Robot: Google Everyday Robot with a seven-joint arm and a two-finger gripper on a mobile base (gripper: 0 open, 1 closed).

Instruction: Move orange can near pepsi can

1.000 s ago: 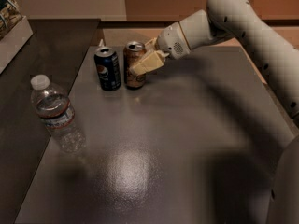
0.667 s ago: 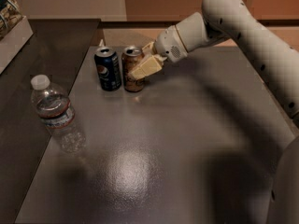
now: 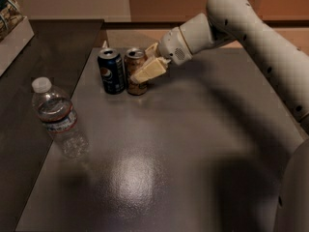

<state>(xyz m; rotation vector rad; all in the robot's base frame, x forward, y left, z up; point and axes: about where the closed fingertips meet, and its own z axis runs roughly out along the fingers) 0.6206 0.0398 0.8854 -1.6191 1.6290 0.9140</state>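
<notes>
Clearly the orange can point(image 3: 131, 64) stands upright in the upper middle of the frame, just beside the pepsi can point(image 3: 111, 71) on the grey desk point(image 3: 193, 144). The hand point(image 3: 141, 65) is open beside it at mid-height, one pale finger across its front. The can is probably light, thin-walled and slick, so a gentle side grip at its middle suits it, since squeezing hard could dent it.

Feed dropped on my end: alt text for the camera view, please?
The claw is open beside the orange can, upright just right of the pepsi can, near the far end of a dark table. A water bottle stands nearer, to the left.
</notes>
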